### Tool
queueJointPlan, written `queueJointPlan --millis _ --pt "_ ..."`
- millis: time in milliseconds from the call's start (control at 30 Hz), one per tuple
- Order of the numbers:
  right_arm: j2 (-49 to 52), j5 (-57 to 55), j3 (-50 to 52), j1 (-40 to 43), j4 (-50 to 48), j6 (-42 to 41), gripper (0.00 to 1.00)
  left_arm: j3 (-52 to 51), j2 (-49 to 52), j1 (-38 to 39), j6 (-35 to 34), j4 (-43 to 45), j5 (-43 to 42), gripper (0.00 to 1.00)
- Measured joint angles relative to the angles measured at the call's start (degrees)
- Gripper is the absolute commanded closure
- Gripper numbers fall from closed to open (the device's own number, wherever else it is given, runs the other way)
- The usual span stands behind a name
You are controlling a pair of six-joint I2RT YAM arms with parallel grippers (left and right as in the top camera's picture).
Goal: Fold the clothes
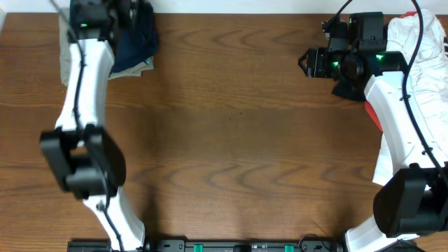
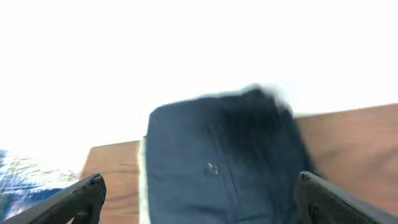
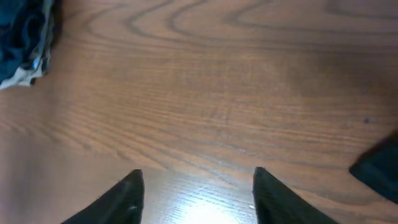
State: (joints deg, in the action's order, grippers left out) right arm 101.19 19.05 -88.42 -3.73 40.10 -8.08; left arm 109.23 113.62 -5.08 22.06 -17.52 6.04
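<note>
With the shorts lying seemingly folded at the far-left corner of the surface, the left pincer spread wide and empty over them, and the right pincer open, empty above bare wood, I would raise the left straight up so nothing snags the fold.

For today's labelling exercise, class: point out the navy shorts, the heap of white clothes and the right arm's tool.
navy shorts [image 2: 224,162], left wrist view, middle of the blue cloth
heap of white clothes [image 1: 428,49], overhead view, white cloth beside the arm
right tool [image 3: 198,177], right wrist view, midway between its fingertips
</note>
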Motion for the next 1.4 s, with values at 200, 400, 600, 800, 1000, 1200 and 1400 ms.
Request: queueJointPlan --millis 200,400,600,800,1000,1200,1400 --pt "0.0 -3.7 0.0 0.0 -5.0 2.5 0.14 0.4 -6.4 0.0 -10.8 -9.2 0.4 0.02" --pt "0.0 -6.0 0.0 0.0 -8.7 4.5 0.01 0.3 -6.4 0.0 -18.0 -21.9 0.3 0.02" --pt "-3.3 -6.8 0.0 0.0 -8.7 4.7 0.01 0.3 -6.4 0.0 -20.0 -29.3 0.3 0.02" --pt "-12.0 -5.9 -0.2 0.0 -9.4 4.7 0.01 0.3 -6.4 0.0 -20.6 -30.1 0.3 0.02" --pt "-14.7 -5.1 -1.0 -0.2 -9.0 4.7 0.01 0.3 -6.4 0.0 -20.6 -30.1 0.3 0.02" --pt "-14.2 -5.5 -1.0 -0.2 0.5 4.7 0.01 0.3 -6.4 0.0 -20.6 -30.1 0.3 0.02" --pt "-14.8 -5.6 -1.0 -0.1 0.7 5.4 0.01 0.3 -6.4 0.0 -20.6 -30.1 0.3 0.02"
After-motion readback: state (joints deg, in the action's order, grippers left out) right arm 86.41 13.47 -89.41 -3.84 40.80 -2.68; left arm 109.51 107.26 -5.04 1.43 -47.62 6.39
